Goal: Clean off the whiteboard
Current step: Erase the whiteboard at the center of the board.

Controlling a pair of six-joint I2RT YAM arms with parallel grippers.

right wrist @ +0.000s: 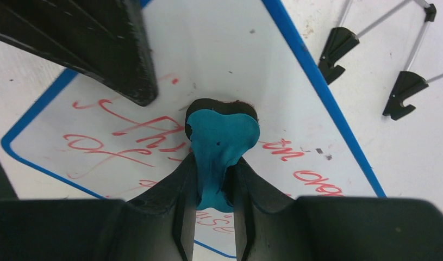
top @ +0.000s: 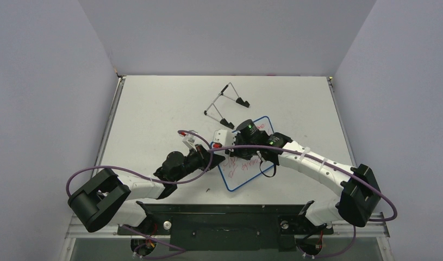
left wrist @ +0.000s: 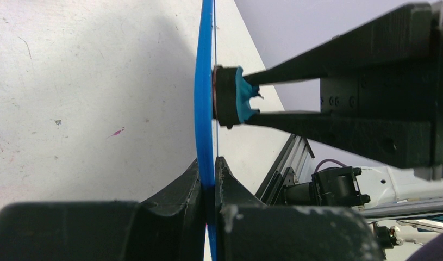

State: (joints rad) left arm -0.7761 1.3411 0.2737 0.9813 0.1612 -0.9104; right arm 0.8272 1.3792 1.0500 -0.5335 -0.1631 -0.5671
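Blue-rimmed rectangular whiteboard [right wrist: 219, 60] with red scribbles is out in the middle of the white table [top: 154, 109]. The left gripper [left wrist: 210, 182] is pinched tight on its rim, and the right gripper [right wrist: 214, 163] is clamped on a small blue bow-shaped eraser [right wrist: 222, 136] pressed against its face.

blue-rimmed white rectangular whiteboard [right wrist: 230, 60]: smooth glossy face, plastic rim
small teal eraser [right wrist: 222, 136]: matt plastic, black felt-like pad
thin wire easel [top: 217, 98]: shiny metal

From above, the left arm [top: 178, 166] and right arm [top: 309, 160] cover most of the whiteboard [top: 241, 180], and its red writing [top: 234, 165] is too small to read. At the right wrist, the eraser [right wrist: 222, 136] and fingers [right wrist: 178, 212] hide part of the writing. The left wrist sees the board edge-on only.
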